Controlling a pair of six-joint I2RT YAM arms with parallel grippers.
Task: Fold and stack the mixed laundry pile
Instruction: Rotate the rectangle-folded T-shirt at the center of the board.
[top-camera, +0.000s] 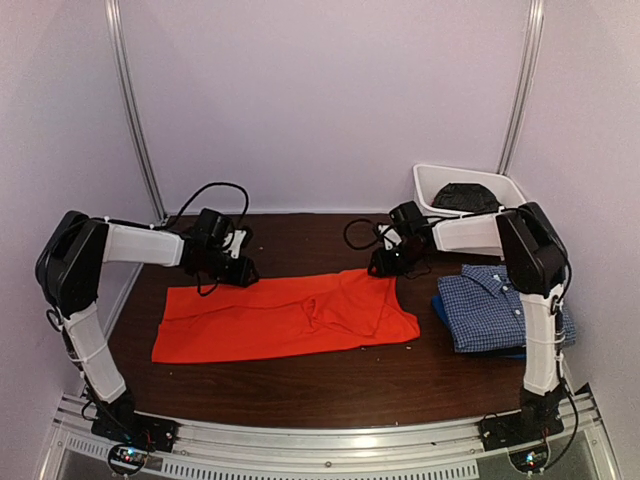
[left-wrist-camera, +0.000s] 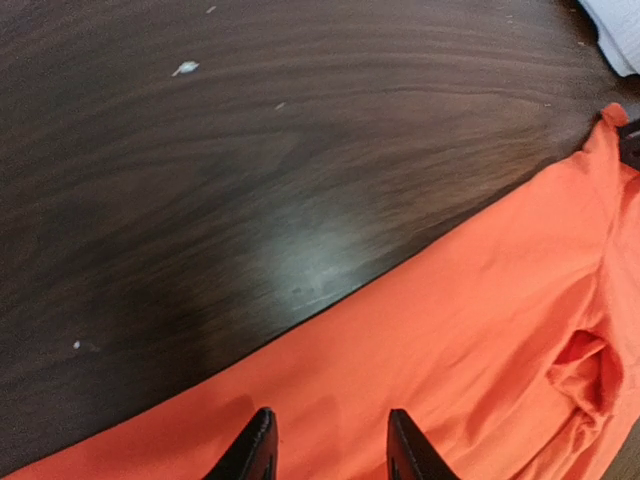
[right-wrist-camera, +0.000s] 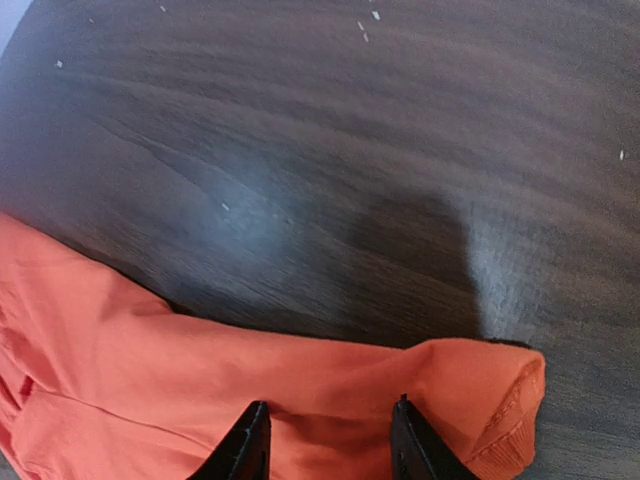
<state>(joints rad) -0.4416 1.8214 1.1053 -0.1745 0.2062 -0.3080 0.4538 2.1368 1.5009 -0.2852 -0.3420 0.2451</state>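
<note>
The left arm's fingers (left-wrist-camera: 258, 450) stand spread just over the far edge of the orange T-shirt (top-camera: 270, 320), with nothing pinched between them. The right arm's fingers (right-wrist-camera: 250, 445) are likewise parted, poised over the shirt's far right corner, where a ribbed hem curls up. The dark wooden surface (top-camera: 300, 380) carries everything. The orange T-shirt lies flat across its middle, stretched long from left to right, with a rumpled fold near its right half. Off to the right, apart from it, the blue-and-white checked shirt (top-camera: 495, 305) sits folded with its collar up, on top of a darker blue piece (top-camera: 440, 308). Behind that, at the far right corner, a white tub (top-camera: 430, 185) holds a black piece (top-camera: 465, 197).
</note>
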